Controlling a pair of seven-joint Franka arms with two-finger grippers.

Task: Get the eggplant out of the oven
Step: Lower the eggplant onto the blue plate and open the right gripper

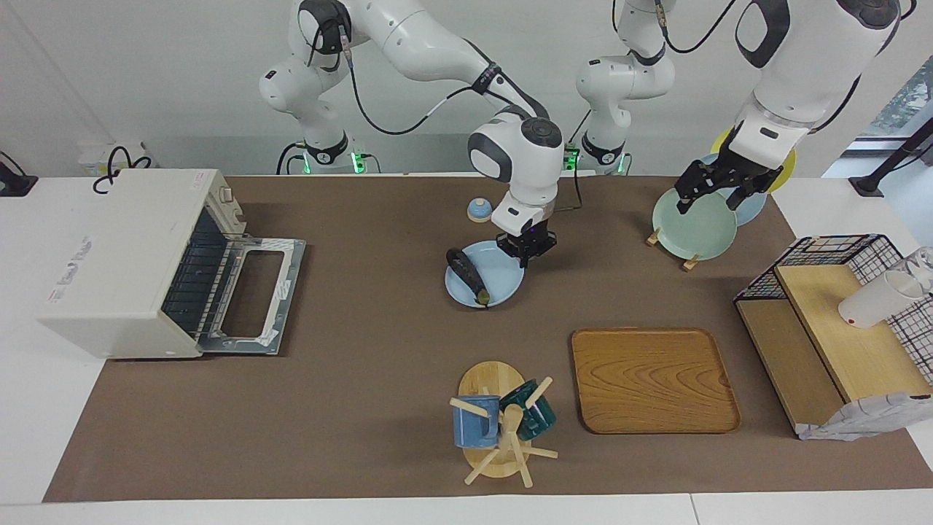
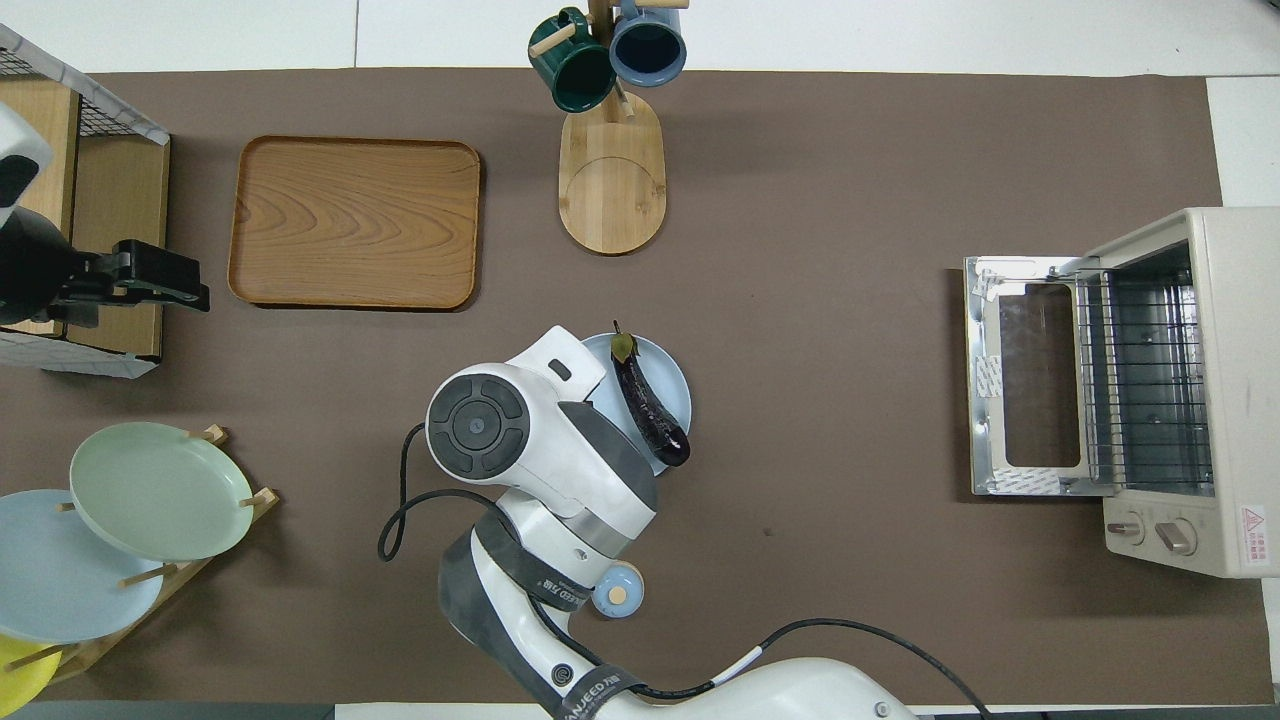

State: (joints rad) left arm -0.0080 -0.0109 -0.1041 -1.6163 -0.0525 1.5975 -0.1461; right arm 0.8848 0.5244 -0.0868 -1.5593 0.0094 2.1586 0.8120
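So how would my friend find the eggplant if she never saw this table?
Start at the cream-white toaster oven with its door dropped open, then go along the brown mat toward the middle of the table to the pale blue plate that the right gripper grips by its rim. The eggplant lies on that plate: long, thin, dark purple, with a small green stem tip.

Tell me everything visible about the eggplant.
The long, slender, dark purple-black eggplant looks glossy, with a small greenish stem tip pointing away from the robots. It lies flat across the round light blue plate, mid-table, well clear of the open cream-white toaster oven. The right pincer is at the plate's rim, not touching the eggplant.
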